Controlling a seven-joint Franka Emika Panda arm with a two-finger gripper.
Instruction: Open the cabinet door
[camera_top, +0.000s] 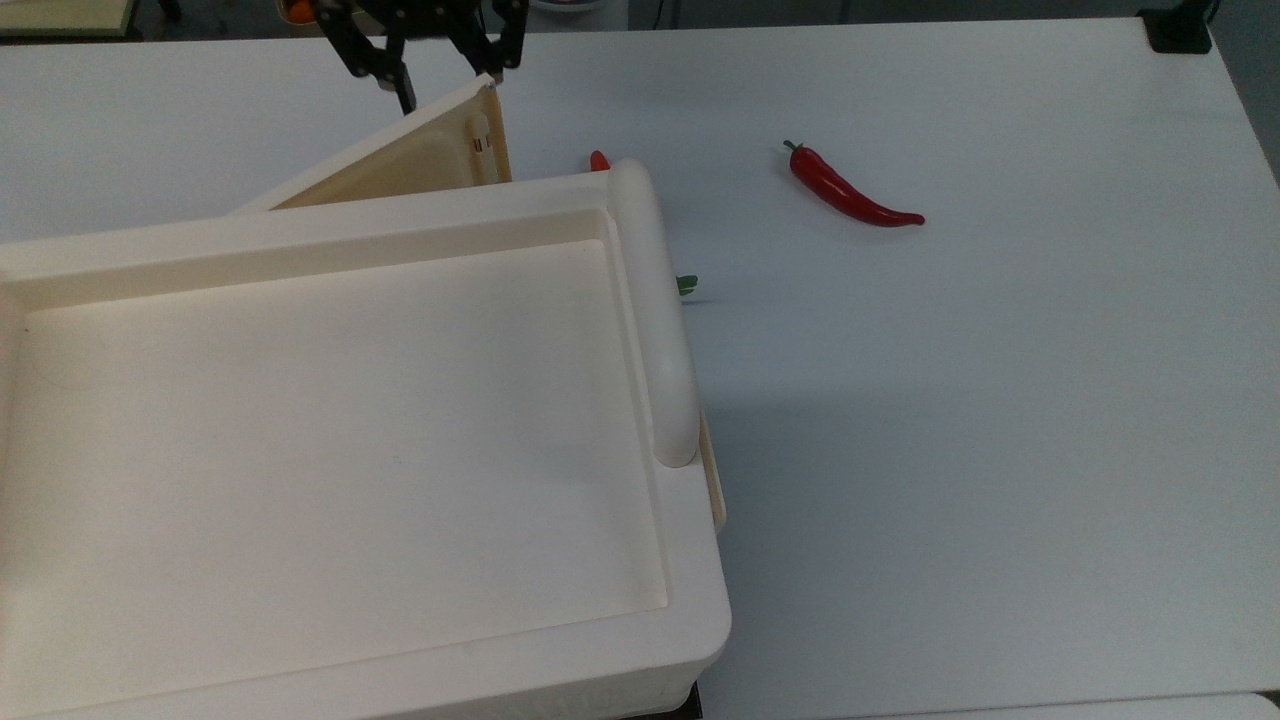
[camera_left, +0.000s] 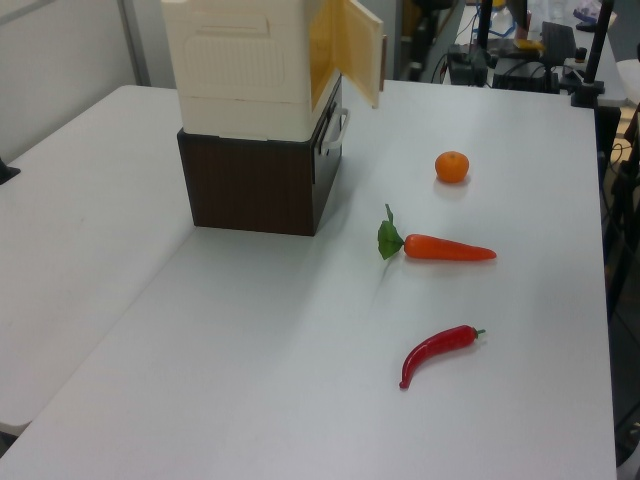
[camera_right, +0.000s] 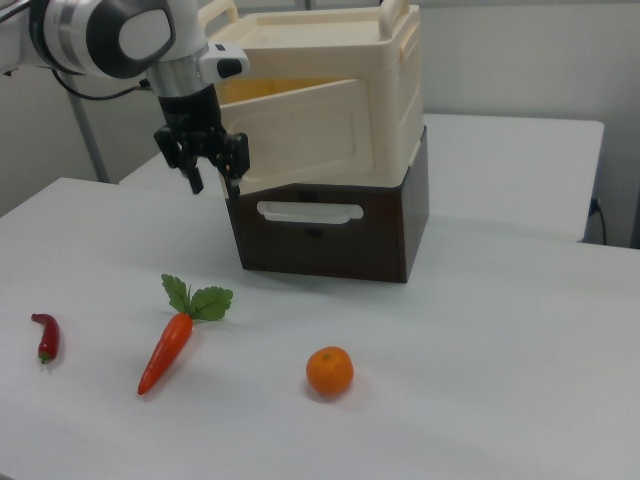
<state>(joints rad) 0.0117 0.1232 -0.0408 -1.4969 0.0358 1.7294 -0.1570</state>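
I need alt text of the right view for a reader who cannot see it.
A robot gripper, fingers open, hangs at the free edge of a half-open cream cabinet door. On the white table in front lie a chili, a carrot and an orange.

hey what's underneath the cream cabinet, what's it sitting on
The cream cabinet sits on a dark brown box with a pale handle on its front, which rests on the white table. The box's inside is covered.
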